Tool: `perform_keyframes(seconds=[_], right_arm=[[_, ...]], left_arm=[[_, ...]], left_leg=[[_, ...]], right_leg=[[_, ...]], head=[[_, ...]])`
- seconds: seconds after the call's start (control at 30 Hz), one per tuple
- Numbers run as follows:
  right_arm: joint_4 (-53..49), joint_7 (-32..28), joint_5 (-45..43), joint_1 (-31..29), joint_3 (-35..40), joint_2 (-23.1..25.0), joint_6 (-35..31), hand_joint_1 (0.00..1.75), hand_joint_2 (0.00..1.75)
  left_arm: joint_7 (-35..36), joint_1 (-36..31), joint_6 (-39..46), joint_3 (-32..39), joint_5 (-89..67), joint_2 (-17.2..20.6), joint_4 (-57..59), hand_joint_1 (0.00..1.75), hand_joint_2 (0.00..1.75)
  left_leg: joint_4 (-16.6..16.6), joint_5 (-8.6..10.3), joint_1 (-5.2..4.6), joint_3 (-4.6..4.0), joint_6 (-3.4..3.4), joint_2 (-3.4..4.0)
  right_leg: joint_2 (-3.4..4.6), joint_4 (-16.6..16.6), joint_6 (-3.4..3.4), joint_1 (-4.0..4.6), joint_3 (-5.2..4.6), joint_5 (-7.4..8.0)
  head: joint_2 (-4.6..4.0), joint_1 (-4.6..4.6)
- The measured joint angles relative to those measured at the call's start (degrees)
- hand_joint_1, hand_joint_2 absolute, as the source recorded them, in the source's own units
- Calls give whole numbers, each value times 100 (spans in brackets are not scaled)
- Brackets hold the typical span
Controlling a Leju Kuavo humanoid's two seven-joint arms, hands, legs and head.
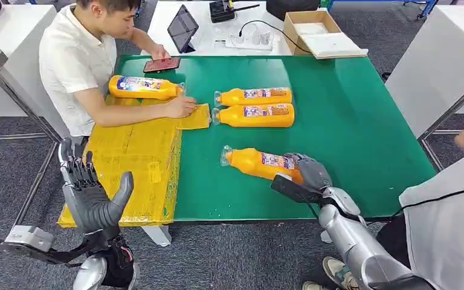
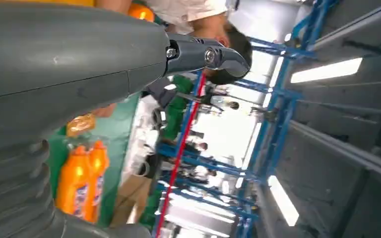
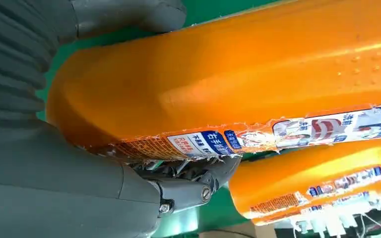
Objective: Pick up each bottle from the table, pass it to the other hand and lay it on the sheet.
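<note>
On the green table [image 1: 362, 121] a yellow sheet [image 1: 136, 163] covers the 9 o'clock side, and four orange bottles lie flat: one [image 1: 142, 87] on the sheet's far end between a seated person's arms, two side by side [image 1: 255, 95] [image 1: 257, 115] near the centre, and one [image 1: 260, 163] toward 5 o'clock. The right hand [image 1: 308, 172] wraps that nearest bottle's base end, thumb [image 3: 129, 17] on one side and fingers [image 3: 193, 181] on the other. The left hand [image 1: 93, 193] is raised off the table at 8 o'clock, fingers spread and holding nothing.
</note>
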Motion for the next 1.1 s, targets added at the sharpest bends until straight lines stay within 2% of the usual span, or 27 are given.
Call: perform_keyframes(seconds=[0.13, 0.3, 0.43, 0.53, 0.63, 0.83, 1.1], right_arm=[[-554, -776, -990, 522, -173, 92, 2, 175, 175], [-1743, -753, -1404, 1329, -188, 267, -44, 175, 175], [-2375, -1158, -1851, 1727, -188, 376, -136, 175, 175], [-3185, -1213, -2139, 2030, -79, 572, -347, 175, 175], [-3833, -1210, -2233, 2127, 246, 728, -457, 175, 175], [-4083, -1171, -2239, 2093, 782, 789, -538, 175, 175], [-3412, -1291, -2260, 2038, 1453, 1080, -291, 175, 175]], left_arm=[[754, -44, 310, -116, -159, 57, 374, 0, 175], [940, -39, 325, -227, -2, 107, 947, 0, 175], [1447, -15, 194, -306, 403, 136, 1229, 0, 175], [1504, -32, -122, -574, 424, 181, 1747, 0, 175], [1198, -89, -537, -1070, 176, 249, 2334, 0, 175], [931, -164, -728, -1530, -139, 313, 2472, 0, 175], [931, -165, -1277, -1593, 383, 304, 2057, 0, 175]], left_leg=[[-1, 0, 2, -8, 0, -7], [0, 2, 2, -43, -1, -5], [0, 5, 2, -71, 1, -20], [0, 4, -1, -88, 1, -13], [0, 3, -1, -94, 0, -10], [-1, 3, -1, -102, 0, -20], [0, 3, 2, -101, 0, -23]], right_leg=[[-4, 1, -1, 1, 6, -1], [-2, 4, -1, 1, -32, 0], [-13, 5, 0, -2, -46, -2], [-12, 6, 0, -6, -67, -2], [-11, 5, 0, -6, -76, -2], [-12, 5, 12, -7, -75, -10], [-13, 7, 13, -5, -76, -12]], head=[[0, 2], [0, -2], [0, 2], [0, -4], [0, -2], [0, 0], [0, -2]])
